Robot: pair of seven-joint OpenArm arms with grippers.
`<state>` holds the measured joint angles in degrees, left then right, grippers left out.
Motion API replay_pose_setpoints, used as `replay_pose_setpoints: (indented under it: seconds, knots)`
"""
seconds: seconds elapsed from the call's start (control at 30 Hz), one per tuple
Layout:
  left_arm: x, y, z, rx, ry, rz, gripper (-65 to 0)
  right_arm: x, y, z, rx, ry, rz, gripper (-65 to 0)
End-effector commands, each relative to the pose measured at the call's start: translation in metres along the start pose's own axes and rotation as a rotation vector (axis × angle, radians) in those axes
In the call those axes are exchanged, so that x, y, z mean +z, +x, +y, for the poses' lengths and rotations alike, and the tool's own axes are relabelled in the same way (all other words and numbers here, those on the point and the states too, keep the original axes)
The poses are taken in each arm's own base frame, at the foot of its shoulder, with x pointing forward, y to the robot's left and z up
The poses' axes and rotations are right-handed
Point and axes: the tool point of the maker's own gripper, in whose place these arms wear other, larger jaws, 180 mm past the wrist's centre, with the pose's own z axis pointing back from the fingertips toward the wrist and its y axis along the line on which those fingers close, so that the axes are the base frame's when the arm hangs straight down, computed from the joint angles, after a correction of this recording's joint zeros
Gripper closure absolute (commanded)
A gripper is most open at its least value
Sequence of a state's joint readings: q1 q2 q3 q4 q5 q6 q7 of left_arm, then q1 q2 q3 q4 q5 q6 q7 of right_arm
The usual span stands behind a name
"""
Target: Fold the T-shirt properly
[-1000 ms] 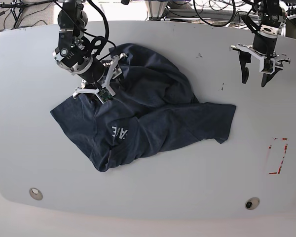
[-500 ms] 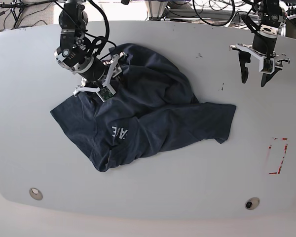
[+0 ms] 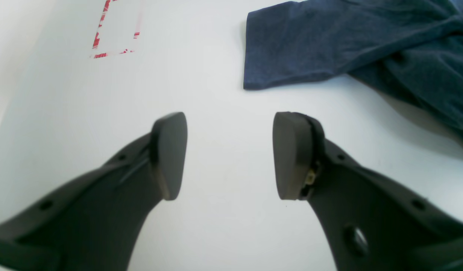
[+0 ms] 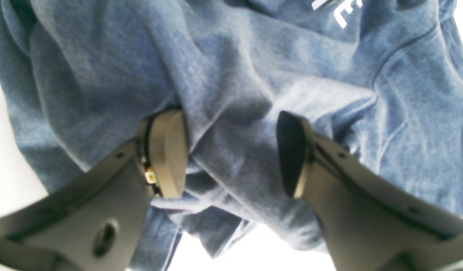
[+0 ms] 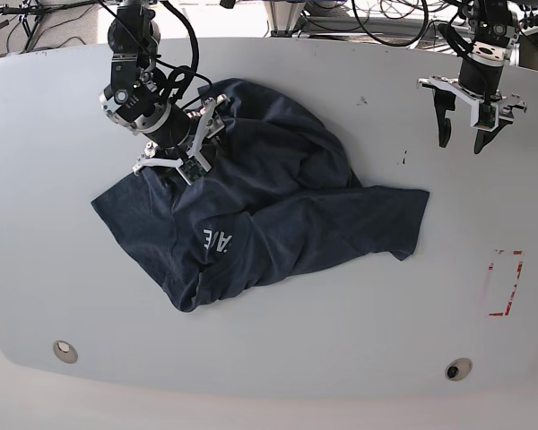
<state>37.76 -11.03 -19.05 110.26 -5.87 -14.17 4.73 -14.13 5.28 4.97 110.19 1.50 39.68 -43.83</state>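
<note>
Right tool (image 4: 231, 150) sits spread over a raised ridge of the T-shirt (image 5: 269, 206) crumpled mid-worktop (image 5: 341, 340), left tool (image 3: 229, 154) open and empty well aside; closing here might, I think, pinch two layers and drag a bunch.

One T-shirt (image 5: 269, 210) lying on one white table (image 5: 341, 313); two grippers showing: left gripper (image 5: 464, 141), right gripper (image 5: 195, 156); one red-marked rectangle (image 5: 505, 283).

table (image 5: 341, 322): white, brightly lit | red marking (image 5: 505, 283); black cables (image 5: 386, 22) behind
</note>
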Motion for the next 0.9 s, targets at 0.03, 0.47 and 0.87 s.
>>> replay_pose_setpoints:
  seconds: [0.03,0.47,0.87]
  knots:
    - [0.002,0.011,0.002,-0.008,-0.001,-0.037,-34.2,0.002,0.019,-0.002,0.017,0.000,-0.060,-37.9]
    - [0.002,0.008,0.002,-0.009,-0.001,-0.029,-34.0,-0.004,0.034,-0.009,0.025,-0.011,-0.089,-36.3]
    - [0.001,0.010,0.002,-0.004,0.001,-0.037,-33.9,-0.004,0.032,-0.001,0.039,0.014,-0.088,-22.3]
